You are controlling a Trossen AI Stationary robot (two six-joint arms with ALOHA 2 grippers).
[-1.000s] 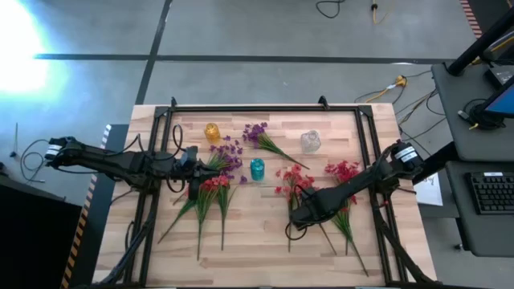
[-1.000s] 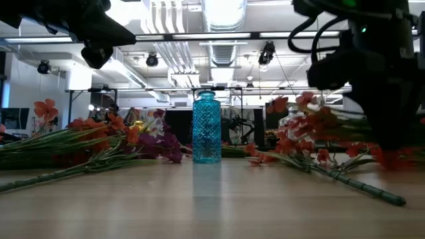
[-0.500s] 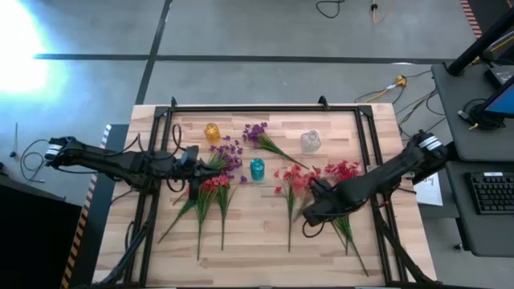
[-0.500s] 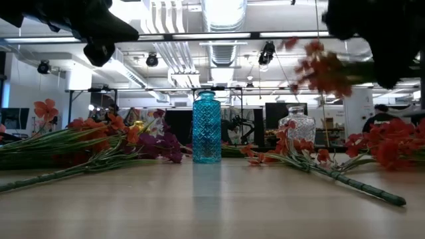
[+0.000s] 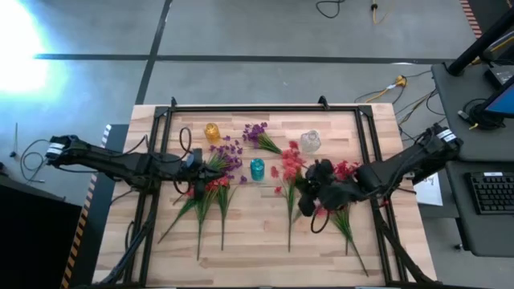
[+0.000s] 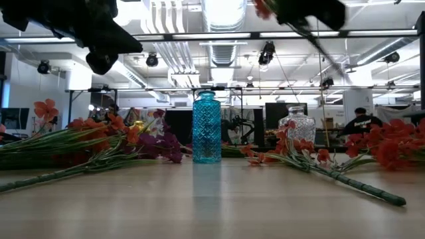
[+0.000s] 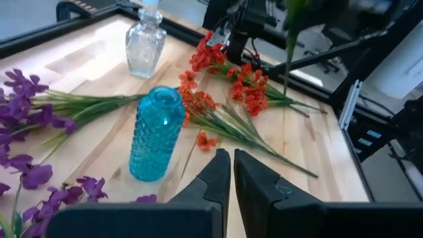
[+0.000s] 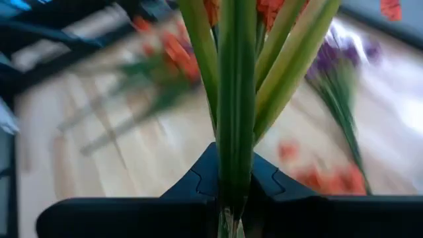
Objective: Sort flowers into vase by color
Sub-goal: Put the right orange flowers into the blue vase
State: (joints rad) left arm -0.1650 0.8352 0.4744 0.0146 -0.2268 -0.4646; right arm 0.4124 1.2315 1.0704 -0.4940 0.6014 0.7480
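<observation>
My right gripper [image 5: 311, 188] is shut on a red flower [image 5: 290, 158] and holds it up over the table's middle, between the blue vase [image 5: 257, 168] and the clear vase [image 5: 310, 142]. In the low view this gripper [image 6: 311, 10] is at the top edge. My left gripper [image 5: 198, 163] hovers shut and empty above the purple flowers [image 5: 229, 152] left of the blue vase [image 7: 155, 132]. More red flowers lie flat at the left [image 5: 209, 191], in the middle [image 5: 289, 205] and at the right [image 5: 345, 171]. An amber vase [image 5: 212, 132] stands at the far left. My right gripper pinches the red flower's green stem [image 8: 235, 158] between its two fingers, where several stalks branch off. The stalks rise out past the fingertips [image 8: 264, 178] toward the blossoms. The flower is lifted clear of the table, blossoms toward the far side.
A purple flower [image 5: 259, 133] lies near the far edge between the amber and clear vases. A black frame rail [image 5: 265, 108] runs around the tabletop. Bare wood shows along the near edge. Beyond the table stands a person [image 6: 362, 123].
My right gripper has risen from the table with the red flower, turning its wrist and moving toward the far edge and the vases. The flower, which lay flat, is now lifted clear, its blossoms swung up and toward the far side.
</observation>
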